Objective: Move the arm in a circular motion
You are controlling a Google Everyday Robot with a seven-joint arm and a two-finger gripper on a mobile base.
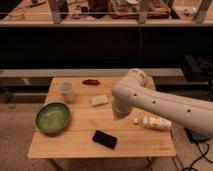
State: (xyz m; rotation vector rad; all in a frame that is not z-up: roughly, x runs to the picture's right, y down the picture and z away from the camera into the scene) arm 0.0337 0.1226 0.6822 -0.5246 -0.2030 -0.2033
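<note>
The cream-white arm [165,102] reaches in from the right edge over the wooden table [75,150]. Its rounded elbow joint [131,85] hangs above the table's back right part. From there a short segment bends down to the narrow tip, the gripper [118,114], which hovers over the middle of the table, just right of a white block [99,100]. The gripper holds nothing that I can see.
On the table are a green bowl [52,118] at the left, a clear cup [66,91] behind it, a small brown item [90,82] at the back, a black phone [104,139] at the front, and a white bottle [155,122] lying at the right, partly behind the arm. Dark shelving stands behind.
</note>
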